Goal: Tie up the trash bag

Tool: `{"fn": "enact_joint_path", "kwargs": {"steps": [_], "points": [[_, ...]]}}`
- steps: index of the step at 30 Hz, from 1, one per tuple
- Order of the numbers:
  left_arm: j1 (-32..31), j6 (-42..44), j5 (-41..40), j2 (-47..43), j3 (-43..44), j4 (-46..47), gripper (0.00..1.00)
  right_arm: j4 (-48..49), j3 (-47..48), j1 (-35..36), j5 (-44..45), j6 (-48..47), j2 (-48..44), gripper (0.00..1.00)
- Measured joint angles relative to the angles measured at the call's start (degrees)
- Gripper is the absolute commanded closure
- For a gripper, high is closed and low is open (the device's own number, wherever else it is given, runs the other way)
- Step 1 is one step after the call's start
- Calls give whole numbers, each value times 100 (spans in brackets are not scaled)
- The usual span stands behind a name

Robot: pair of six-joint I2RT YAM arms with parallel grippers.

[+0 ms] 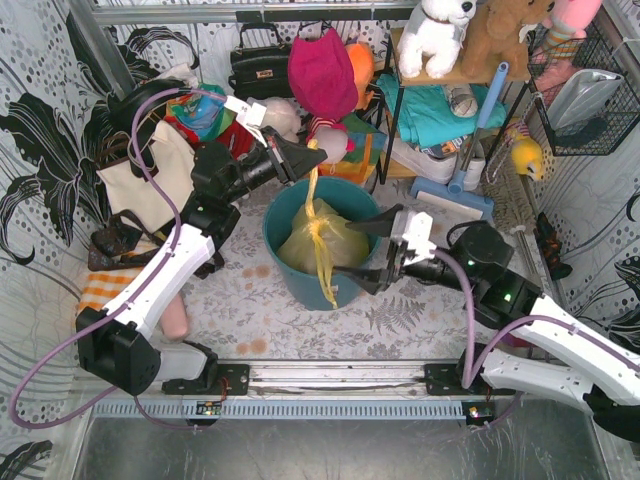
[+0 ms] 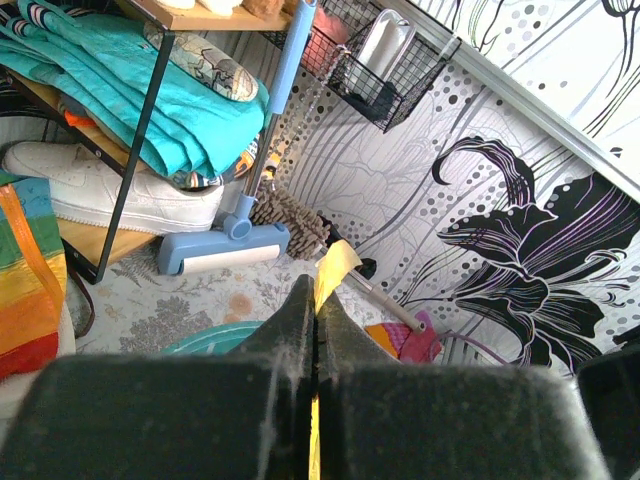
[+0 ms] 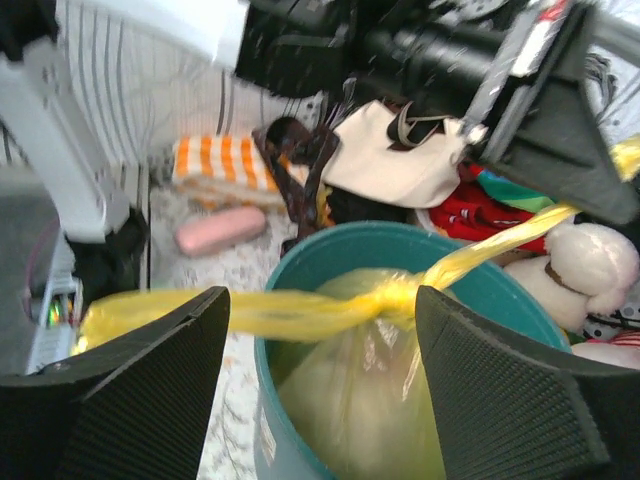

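The yellow-green trash bag [image 1: 322,243] sits inside the round teal bin [image 1: 283,215] at the table's middle. Its top is gathered into a knot [image 1: 318,215] with two twisted tails. My left gripper [image 1: 316,160] is shut on the upper tail and holds it taut above the bin; the tail's tip [image 2: 335,268] sticks out past the closed fingers. The other tail [image 1: 325,272] hangs over the bin's front wall. My right gripper [image 1: 362,252] is open beside the bin's right rim, its jaws on either side of the knot [image 3: 400,295] and the bag [image 3: 370,400].
A cream tote bag [image 1: 150,178] and orange-striped cloth [image 1: 100,290] lie left. Behind the bin are soft toys, a rainbow bag [image 2: 25,270] and a shelf with teal cloth [image 1: 440,110]. A blue floor sweeper [image 1: 455,190] stands right. A pink case [image 3: 220,230] lies on the floor.
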Motion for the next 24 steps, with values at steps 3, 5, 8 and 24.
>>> {"fn": "enact_joint_path", "kwargs": {"steps": [3, 5, 8, 24], "points": [[0, 0, 0, 0, -7, 22, 99, -92, -332, 0, -374, -581, -31, 17], [0, 0, 0, 0, -9, 22, 99, -111, -551, 0, -584, -966, -90, 14], [0, 0, 0, 0, -9, 24, 99, -94, -850, 0, -710, -1471, -240, 11], [0, 2, 0, -50, -9, 22, 99, 2135, -1633, 0, -669, -1895, -42, 35]]}}
